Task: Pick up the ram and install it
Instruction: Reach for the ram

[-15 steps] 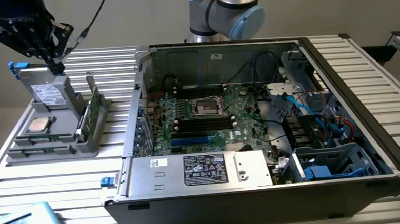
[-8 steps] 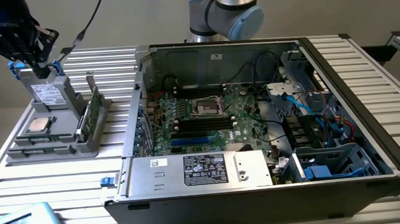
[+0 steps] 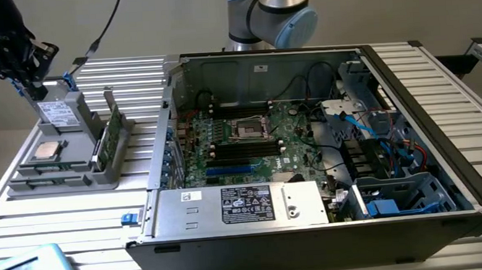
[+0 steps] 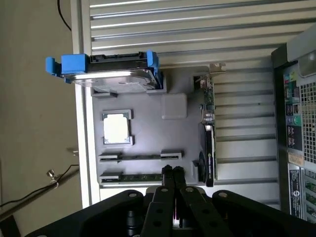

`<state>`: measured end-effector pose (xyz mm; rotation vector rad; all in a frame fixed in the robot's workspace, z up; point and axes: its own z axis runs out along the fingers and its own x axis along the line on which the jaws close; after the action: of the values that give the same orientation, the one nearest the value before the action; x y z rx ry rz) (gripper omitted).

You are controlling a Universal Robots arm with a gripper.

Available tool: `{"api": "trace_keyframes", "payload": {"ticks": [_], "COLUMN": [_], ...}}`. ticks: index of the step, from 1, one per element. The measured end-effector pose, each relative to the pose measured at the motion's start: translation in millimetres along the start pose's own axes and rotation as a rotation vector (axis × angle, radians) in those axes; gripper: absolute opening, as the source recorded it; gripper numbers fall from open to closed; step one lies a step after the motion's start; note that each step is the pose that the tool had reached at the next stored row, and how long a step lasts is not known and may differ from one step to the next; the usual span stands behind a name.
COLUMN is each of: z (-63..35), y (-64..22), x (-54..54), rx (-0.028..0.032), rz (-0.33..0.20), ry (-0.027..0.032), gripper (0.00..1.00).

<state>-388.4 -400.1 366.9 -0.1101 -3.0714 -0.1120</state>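
The ram (image 4: pixel 140 177) is a thin green stick lying on edge in a slot of the grey tray (image 4: pixel 148 98), with a second thin stick (image 4: pixel 140 157) in the slot beside it. My gripper (image 4: pixel 172 171) is shut with nothing between its fingers, and its tips line up over one end of the ram from well above. In the exterior view my gripper (image 3: pixel 32 90) hangs above the far corner of the tray (image 3: pixel 70 175), at that view's left, close to the upright drive.
The tray also holds a grey drive in a blue caddy (image 4: pixel 111 74), a square silver processor (image 4: pixel 117 128) and an upright green card (image 4: pixel 207 143). The open computer case (image 3: pixel 308 150) stands at the exterior view's right, its motherboard showing black memory slots (image 3: pixel 246 148).
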Motion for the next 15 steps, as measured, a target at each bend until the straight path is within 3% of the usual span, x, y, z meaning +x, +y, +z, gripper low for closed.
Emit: {"api": "trace_keyframes", "payload": {"ticks": [5, 15], "z": [3.8, 10.6], "y": [-7.5, -25.6], "x": [3.5, 10.0], "rx": [0.0008, 0.0019], "rz": [-0.002, -0.007], "ry": [0.0101, 0.0205], "gripper": [0.10, 0.10]}}
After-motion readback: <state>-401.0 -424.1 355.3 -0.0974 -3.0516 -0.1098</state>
